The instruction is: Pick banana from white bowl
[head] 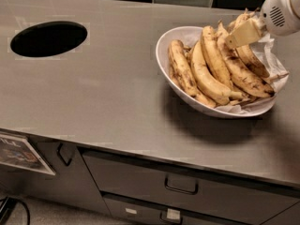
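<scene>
The white bowl sits on the right side of the grey counter, lined with crumpled white paper and holding several bananas. The long, brown-speckled banana with a dark end lies toward the bowl's right side, beside plumper, cleaner-yellow ones. My gripper comes in from the upper right on its white wrist and hangs low over the bananas. Its cream tip is at the upper part of the speckled banana. I cannot tell whether it touches the fruit.
A dark round hole is cut in the counter at the far left. The grey countertop stretches between the hole and the bowl. Dark tiles line the back wall. Drawers with handles are below the front edge.
</scene>
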{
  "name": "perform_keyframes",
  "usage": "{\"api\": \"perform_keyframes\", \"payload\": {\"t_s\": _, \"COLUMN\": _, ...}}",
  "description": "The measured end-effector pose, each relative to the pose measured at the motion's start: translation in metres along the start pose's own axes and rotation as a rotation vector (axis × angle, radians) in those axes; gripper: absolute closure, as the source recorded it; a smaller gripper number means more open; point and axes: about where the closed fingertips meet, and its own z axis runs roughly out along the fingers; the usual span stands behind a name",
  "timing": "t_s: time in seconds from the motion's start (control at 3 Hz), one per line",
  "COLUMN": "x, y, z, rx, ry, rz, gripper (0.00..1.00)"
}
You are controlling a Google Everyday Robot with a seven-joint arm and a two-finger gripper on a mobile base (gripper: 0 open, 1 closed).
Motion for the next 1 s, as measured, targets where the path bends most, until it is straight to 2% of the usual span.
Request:
{"api": "perform_keyframes", "payload": {"t_s": 0.67, "x": 0.0032, "y": -0.003, "z": 0.0069, "rx": -0.037, "ry": -0.015, "rz": 0.01, "gripper": 0.4}}
{"api": "perform_keyframes", "payload": {"t_s": 1.0, "x": 0.0019, "y": -0.0034, "z": 0.0055, "rx": -0.037, "ry": -0.015, "rz": 0.01, "gripper": 0.4}}
